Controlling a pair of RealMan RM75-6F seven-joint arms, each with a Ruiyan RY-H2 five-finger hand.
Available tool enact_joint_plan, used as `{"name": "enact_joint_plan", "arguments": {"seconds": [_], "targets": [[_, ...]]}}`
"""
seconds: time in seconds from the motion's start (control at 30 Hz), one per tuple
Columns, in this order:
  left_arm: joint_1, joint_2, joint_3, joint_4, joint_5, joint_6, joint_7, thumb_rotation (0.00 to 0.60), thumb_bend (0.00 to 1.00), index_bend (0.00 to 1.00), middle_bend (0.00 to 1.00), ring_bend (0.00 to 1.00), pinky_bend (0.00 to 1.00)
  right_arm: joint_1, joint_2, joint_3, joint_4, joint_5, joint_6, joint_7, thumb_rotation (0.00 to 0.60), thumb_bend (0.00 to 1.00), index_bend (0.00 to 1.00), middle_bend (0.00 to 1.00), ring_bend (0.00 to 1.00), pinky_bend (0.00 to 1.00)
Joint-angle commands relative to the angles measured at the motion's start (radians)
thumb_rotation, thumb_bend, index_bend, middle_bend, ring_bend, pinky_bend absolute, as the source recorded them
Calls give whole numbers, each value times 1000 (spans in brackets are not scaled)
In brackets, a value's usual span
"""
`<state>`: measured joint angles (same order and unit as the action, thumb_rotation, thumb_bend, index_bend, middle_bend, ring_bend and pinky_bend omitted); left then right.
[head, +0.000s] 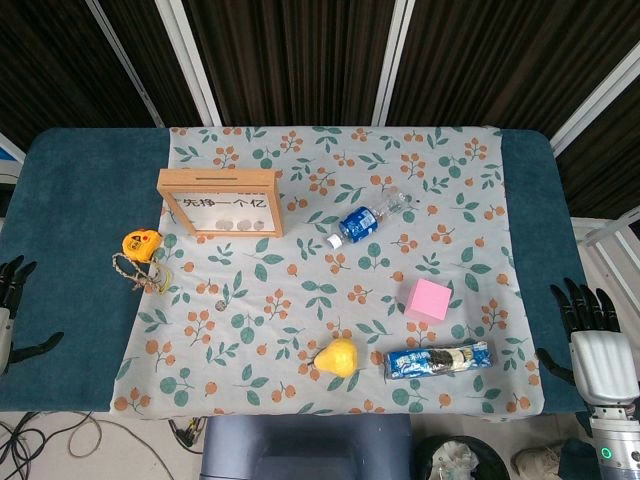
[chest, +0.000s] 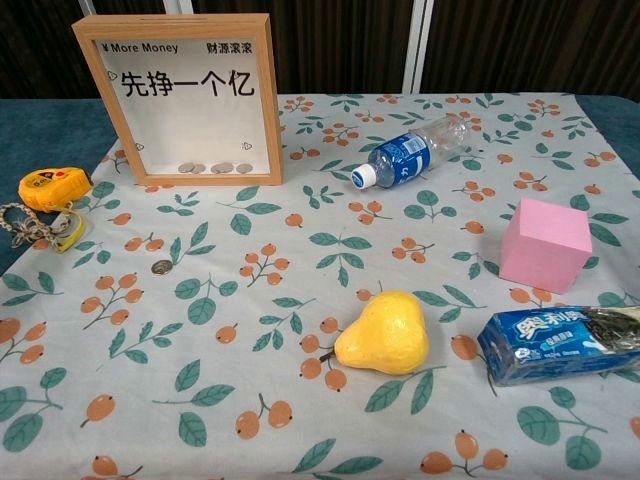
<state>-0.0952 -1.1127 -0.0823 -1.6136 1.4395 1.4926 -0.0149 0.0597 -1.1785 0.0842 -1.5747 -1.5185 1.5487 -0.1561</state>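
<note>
Right hand (head: 600, 350) hangs off the right edge of the table (head: 80, 300), near the front corner, fingers (head: 580, 300) spread and released, nothing in them. Nearest thing to it is the blue cookie pack (head: 438, 360), lying flat near the front edge of the floral cloth (head: 260, 300), well apart from the hand. Just behind the pack sits a pink cube (head: 429, 299). Left of the pack, a yellow pear (head: 338, 356) lies on its side, stem end toward the left in the chest view.

Left hand (head: 12, 315) shows only partly at the left edge of the table, dark fingers (head: 12, 280) apart, holding nothing. Nearest to it is the yellow tape measure (head: 141, 244) with a braided cord (head: 135, 272) beside it, both at the left border of the cloth, apart from the hand.

Further back, a wooden frame box (head: 220, 202) stands upright toward the back-left of the cloth, printed with "More Money" and Chinese characters; a few coins (chest: 210, 168) lie inside at its bottom. One loose coin (chest: 162, 267) lies on the cloth in front of the frame. A plastic water bottle (head: 368, 219) with a blue label lies on its side near the cloth's middle-back, white cap pointing front-left.

Neither hand shows in the chest view.
</note>
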Motion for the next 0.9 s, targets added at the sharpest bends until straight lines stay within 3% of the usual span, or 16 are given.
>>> {"name": "enact_joint_plan", "arguments": {"seconds": [0.03,0.7,0.9], "targets": [[0,-1,-1,1,0,2,-1,600,88,79,0,0,0,0,0,0,1,0,0,0,600,297,79,0,0,0],[-1,-1,-6,6,-14,-8,-3,600,88,78,0,0,0,-1,1,0,-1,1,1,-1,600,296,79,0,0,0],[-55,21,-6,-6,-16,-114,-45,600,88,84,0,0,0,-5,2,2,-5,5,6,1,600,297,79,0,0,0]]}}
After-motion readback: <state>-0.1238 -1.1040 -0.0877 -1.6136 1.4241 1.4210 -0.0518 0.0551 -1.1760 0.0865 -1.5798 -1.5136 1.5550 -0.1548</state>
